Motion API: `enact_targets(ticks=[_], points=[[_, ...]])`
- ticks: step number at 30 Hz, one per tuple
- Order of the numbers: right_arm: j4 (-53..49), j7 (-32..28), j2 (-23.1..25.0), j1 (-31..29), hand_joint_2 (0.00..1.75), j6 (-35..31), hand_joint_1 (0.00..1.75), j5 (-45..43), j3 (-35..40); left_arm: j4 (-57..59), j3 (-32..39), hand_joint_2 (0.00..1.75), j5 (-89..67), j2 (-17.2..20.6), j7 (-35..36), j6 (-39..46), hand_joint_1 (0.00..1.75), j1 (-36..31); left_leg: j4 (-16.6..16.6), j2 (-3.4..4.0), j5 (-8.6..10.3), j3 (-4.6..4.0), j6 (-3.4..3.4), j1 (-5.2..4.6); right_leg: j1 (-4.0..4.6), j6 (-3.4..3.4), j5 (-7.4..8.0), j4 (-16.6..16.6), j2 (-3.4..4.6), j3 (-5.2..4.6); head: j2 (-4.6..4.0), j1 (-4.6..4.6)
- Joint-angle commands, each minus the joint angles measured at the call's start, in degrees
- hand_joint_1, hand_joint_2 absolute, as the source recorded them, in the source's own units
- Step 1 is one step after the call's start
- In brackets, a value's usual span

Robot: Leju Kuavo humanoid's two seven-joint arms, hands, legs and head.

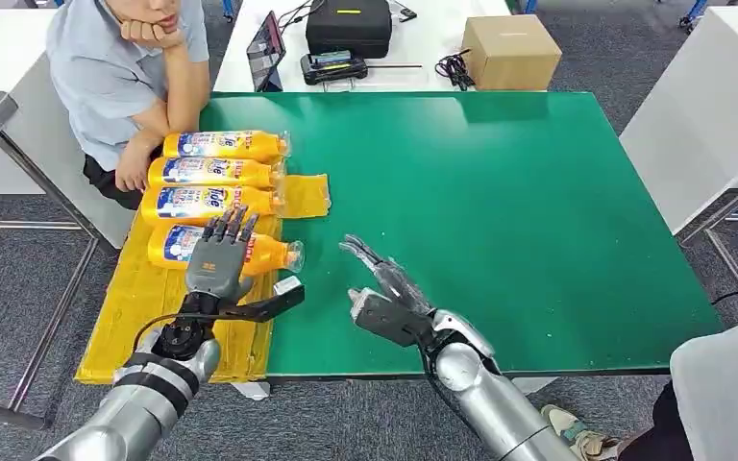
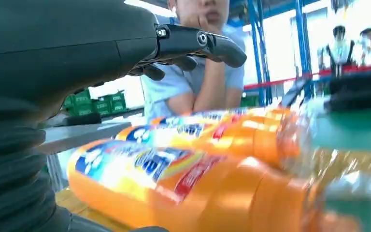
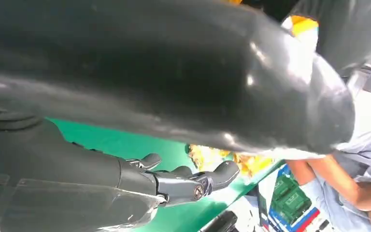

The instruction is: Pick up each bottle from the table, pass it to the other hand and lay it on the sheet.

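green table (image 1: pixel 500 211), yellow sheet (image 1: pixel 144 298), grey carpet (image 1: pixel 634 48)

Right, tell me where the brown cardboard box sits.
Head view: the brown cardboard box is on the white table beyond the green table, far right.

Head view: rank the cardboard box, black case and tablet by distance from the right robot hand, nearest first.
From the right robot hand:
1. Tablet, leaning on the white table beyond the green one, to the left.
2. Black case and cardboard box, middle and right: too close to call.
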Motion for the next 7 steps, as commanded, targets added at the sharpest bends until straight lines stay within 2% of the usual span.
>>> enact_targets(ticks=[1,5,6,7], points=[[1.92,-0.39,-1.09,-0.34,0.00,-1.09,0.00,-0.07,-0.21,-13.48,0.04,1.75,0.99,0.32,-3.00,1.45,0.00,6.54,0.00,0.08,-0.06,0.14,-0.09,0.06,0.07,-0.12,-0.03,-0.02,0.04,0.13,0.00,0.00],[-1.71,-1.20,-1.07,2.91,0.00,-2.17,0.00,-2.01,-2.66,-23.76,1.92,1.75,15.46,-1.75,-12.71,1.45,0.00,13.23,0.00,0.06,-0.08,0.12,-0.06,0.06,0.07,-0.09,-0.05,-0.04,0.02,0.13,0.00,-0.02],[-4.29,-2.80,-0.04,5.28,0.00,-1.69,0.00,-5.84,-5.41,-27.22,2.08,1.75,28.84,-3.00,-20.50,1.45,0.00,15.80,-0.03,-0.01,-0.05,0.08,-0.04,0.02,0.02,-0.06,-0.05,-0.05,-0.04,0.09,0.00,0.00],[-6.95,-4.39,0.75,7.21,0.00,-1.09,0.00,-8.97,-7.11,-30.78,1.36,1.75,36.24,-3.82,-25.11,1.34,0.00,17.86,0.01,-0.01,-0.10,0.12,-0.06,0.06,0.06,-0.09,-0.09,-0.04,-0.05,0.16,0.00,0.00]])
